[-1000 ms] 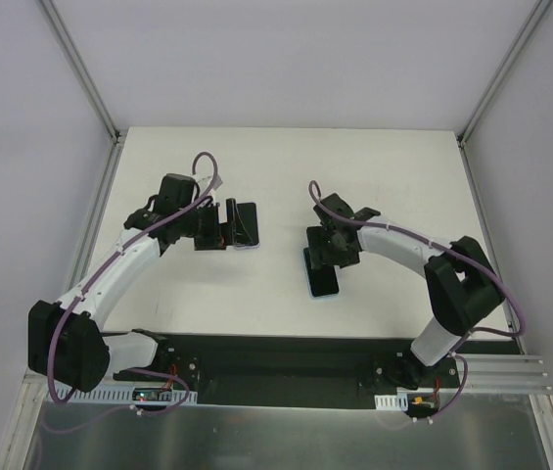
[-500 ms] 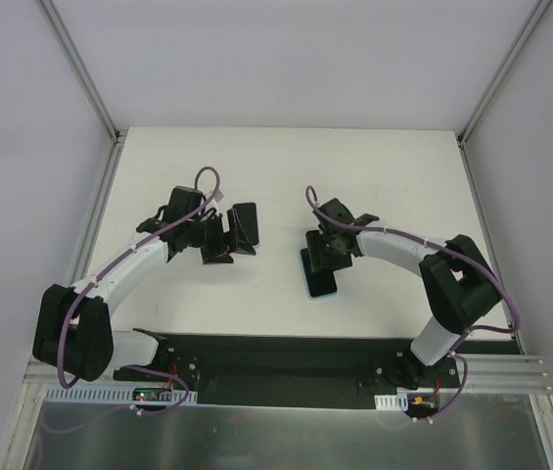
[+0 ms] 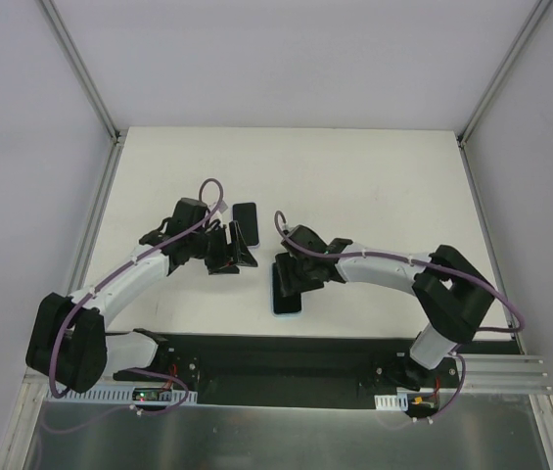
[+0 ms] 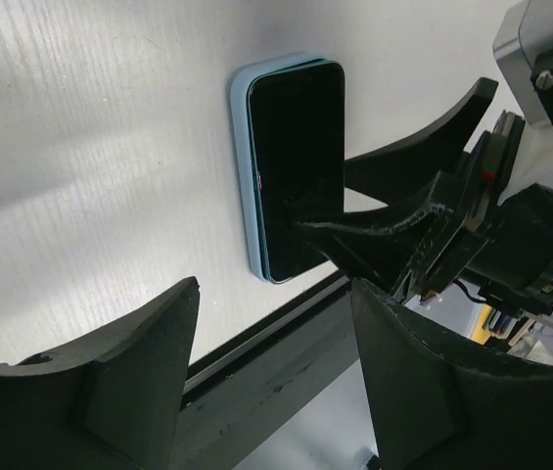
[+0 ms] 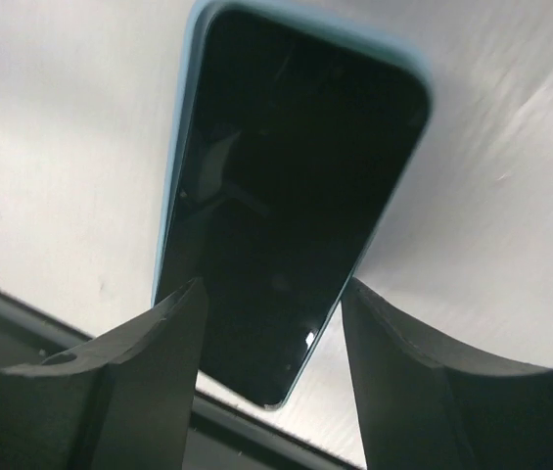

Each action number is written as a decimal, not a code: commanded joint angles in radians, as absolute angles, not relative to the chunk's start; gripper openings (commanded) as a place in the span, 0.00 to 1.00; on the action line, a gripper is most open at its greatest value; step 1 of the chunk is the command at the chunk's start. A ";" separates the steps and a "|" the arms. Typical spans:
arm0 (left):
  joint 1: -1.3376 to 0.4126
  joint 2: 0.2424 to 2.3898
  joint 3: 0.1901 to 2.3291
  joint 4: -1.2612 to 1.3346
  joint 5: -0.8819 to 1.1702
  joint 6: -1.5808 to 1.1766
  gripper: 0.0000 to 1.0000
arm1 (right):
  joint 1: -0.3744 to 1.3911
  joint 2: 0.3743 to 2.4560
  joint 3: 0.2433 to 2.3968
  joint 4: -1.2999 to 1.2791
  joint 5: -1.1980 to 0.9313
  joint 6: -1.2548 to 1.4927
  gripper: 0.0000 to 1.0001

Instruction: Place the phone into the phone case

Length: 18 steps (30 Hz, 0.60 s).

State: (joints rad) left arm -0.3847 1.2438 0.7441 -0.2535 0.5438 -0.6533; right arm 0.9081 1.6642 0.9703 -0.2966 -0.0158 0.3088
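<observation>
The phone case (image 3: pixel 287 302), light blue with the black phone in it, lies flat near the table's front edge. My right gripper (image 3: pixel 292 278) is open low over it, fingers astride its width. The right wrist view shows the case (image 5: pixel 296 147) between the open jaws of that gripper (image 5: pixel 271 289). Another black slab lies on the table just behind my left gripper (image 3: pixel 235 252). My left gripper (image 4: pixel 274 289) is open and empty. Its wrist view shows the case (image 4: pixel 291 147) with a right fingertip (image 4: pixel 305 230) resting on it; the phone is in that view too.
A black base strip (image 3: pixel 276 352) runs along the near table edge, close to the case; it also shows in the left wrist view (image 4: pixel 286 343). White walls with aluminium posts (image 3: pixel 80 69) bound the table on the left, right and back.
My right gripper has moved left and nearer, and the case has slid with it toward the front edge. My left gripper has shifted right and nearer, off the other black slab.
</observation>
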 commanded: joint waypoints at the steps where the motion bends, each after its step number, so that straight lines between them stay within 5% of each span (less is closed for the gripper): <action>1: -0.397 1.210 0.706 -0.224 0.535 -0.678 0.61 | 0.946 1.554 0.951 -0.357 0.032 0.428 0.61; 6: -0.408 1.262 0.716 -0.198 0.561 -0.663 0.54 | 0.945 1.474 0.953 -0.442 0.097 0.437 0.64; 18: -0.460 1.417 0.735 -0.097 0.612 -0.675 0.45 | 0.950 1.402 0.841 -0.347 0.061 0.456 0.40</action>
State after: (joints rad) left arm -0.4408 1.3769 0.7132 -0.1547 0.5766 -0.6643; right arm 0.9470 1.4258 0.8272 -0.3855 0.0566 0.4614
